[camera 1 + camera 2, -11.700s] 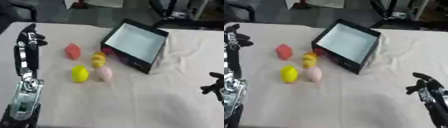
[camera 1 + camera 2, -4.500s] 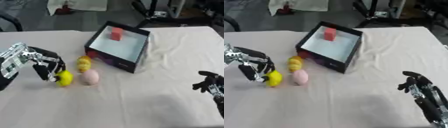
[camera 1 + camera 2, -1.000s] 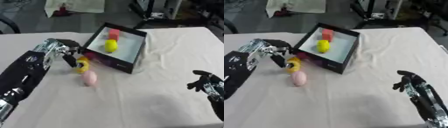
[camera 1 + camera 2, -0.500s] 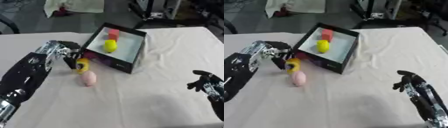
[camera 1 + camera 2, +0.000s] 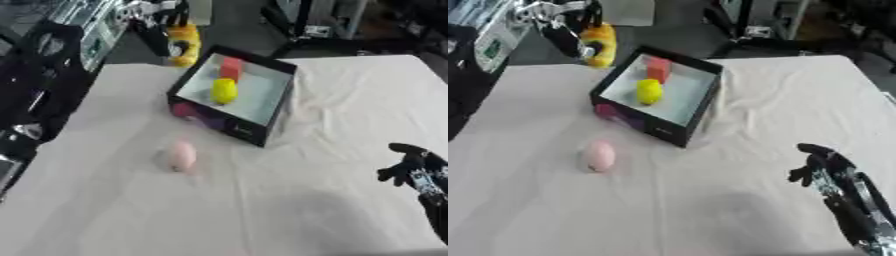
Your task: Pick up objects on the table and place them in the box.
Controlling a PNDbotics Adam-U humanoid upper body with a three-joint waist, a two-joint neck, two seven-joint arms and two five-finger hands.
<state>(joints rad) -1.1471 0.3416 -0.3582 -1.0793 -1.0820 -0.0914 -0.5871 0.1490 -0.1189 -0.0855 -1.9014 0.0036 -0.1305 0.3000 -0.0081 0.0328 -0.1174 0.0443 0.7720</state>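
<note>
Your left hand (image 5: 162, 30) hangs high at the far left, fingers curled round a yellow-and-orange object (image 5: 184, 44), lifted clear of the table (image 5: 332, 200) so it can pass over the near wall of the box. The object sits just left of the box's far corner, not yet above the opening.

Nearer you, a pink egg-shaped object (image 5: 182, 155) lies alone on the white cloth, a little to the near left of the box, apart from everything else and not yet collected. A small purple thing (image 5: 185, 109) shows against the outside of the box's near-left wall; what it is cannot be made out.

The black box (image 5: 262, 135) stands open-topped at centre, turned cornerwise to you, its pale floor showing. Inside it rest a yellow object (image 5: 224, 91) in the middle and a red block (image 5: 231, 68) at the far side, touching or nearly so.

At the near right edge, your right hand (image 5: 826, 167) idles low over the cloth, fingers loosely bent and holding nothing, well apart from the work.
</note>
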